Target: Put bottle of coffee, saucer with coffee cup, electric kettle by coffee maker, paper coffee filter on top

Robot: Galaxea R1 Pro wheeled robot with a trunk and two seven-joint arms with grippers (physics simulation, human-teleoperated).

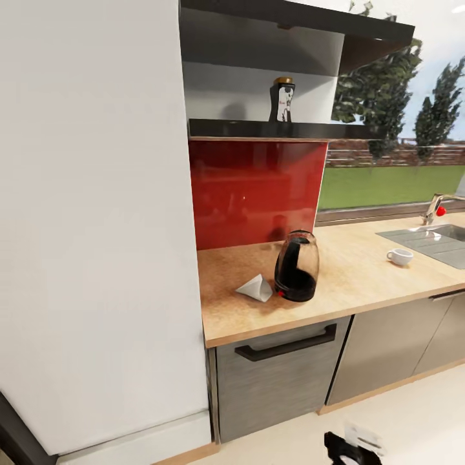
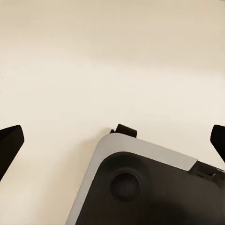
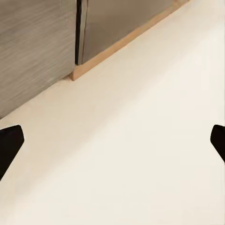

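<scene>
Both arms hang low over the cream floor point(image 3: 140, 154). The left gripper point(image 2: 112, 140) is spread wide above the robot's base point(image 2: 140, 187); the right gripper point(image 3: 112, 140) is likewise released, its fingertips point(image 3: 9, 145) far apart, near the cabinets point(image 3: 33, 47). On the countertop point(image 1: 361, 271) the kettle point(image 1: 296, 266) stands near the front edge, the filter point(image 1: 256, 288) just beside it toward the worktop's left end. The cup point(image 1: 400, 257) sits by the sink point(image 1: 433, 242). The bottle point(image 1: 283, 99) stands on the shelf point(image 1: 271, 130) above a red backsplash point(image 1: 255, 190).
</scene>
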